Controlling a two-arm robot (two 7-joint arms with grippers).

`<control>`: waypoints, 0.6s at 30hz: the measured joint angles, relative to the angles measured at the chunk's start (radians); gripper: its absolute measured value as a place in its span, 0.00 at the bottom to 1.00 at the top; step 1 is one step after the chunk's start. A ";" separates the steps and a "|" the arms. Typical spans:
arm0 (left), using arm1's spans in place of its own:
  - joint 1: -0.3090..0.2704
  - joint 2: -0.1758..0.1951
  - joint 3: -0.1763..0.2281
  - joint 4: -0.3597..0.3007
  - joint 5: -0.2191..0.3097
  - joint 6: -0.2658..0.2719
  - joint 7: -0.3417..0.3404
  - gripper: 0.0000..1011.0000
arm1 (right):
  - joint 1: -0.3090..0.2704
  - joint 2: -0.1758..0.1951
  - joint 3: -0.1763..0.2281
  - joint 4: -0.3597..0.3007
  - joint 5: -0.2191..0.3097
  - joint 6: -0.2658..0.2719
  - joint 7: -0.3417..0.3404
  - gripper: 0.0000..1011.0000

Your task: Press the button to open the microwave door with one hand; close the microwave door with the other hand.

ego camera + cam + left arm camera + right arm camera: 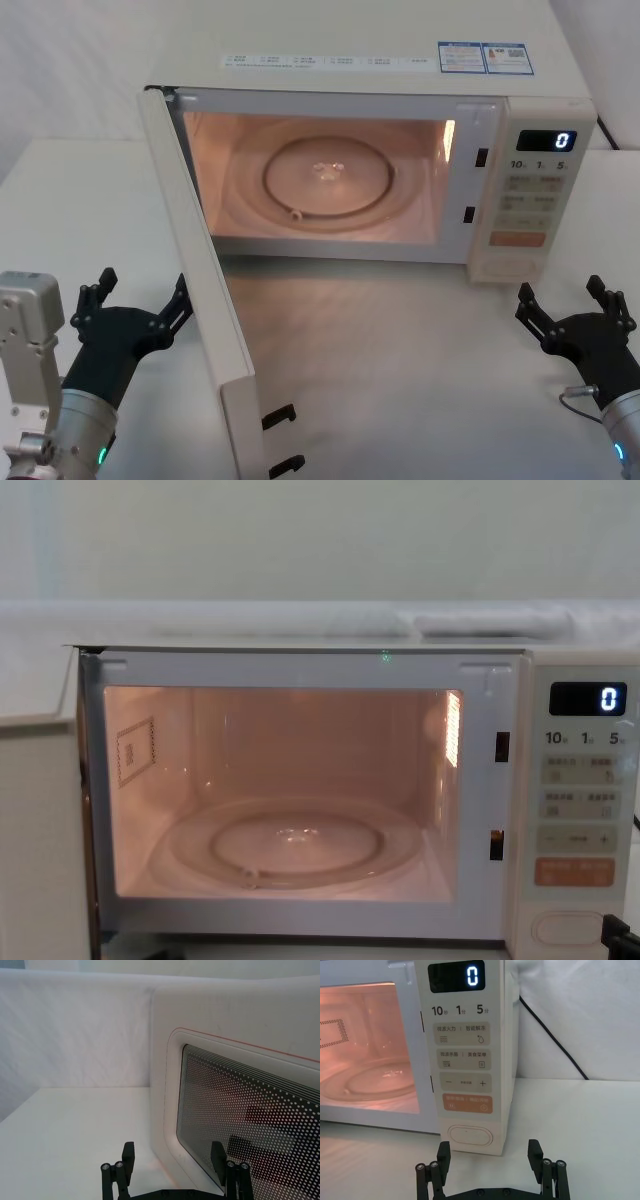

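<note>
With the microwave door [205, 290] swung wide on its left hinge, the left claw [140, 305], fingers apart, sits just outside its outer face, nearer than the right claw [572, 308], also spread, before the button [470, 1135].

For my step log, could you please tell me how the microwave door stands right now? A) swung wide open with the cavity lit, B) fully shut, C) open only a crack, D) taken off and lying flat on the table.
A: the microwave door stands swung out on its hinge toward the left gripper, and the lit cavity with its glass turntable is fully exposed.
</note>
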 joint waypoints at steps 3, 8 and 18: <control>0.000 0.000 0.000 0.000 0.000 0.000 0.000 0.99 | 0.000 0.000 0.000 0.000 0.000 0.000 0.000 0.99; 0.000 0.000 0.000 0.000 0.000 0.000 0.000 0.99 | 0.000 0.000 0.000 0.000 0.000 0.000 0.000 0.99; 0.000 0.000 0.000 0.000 0.000 0.000 0.000 0.93 | 0.000 0.000 0.000 0.000 0.000 0.000 0.000 0.99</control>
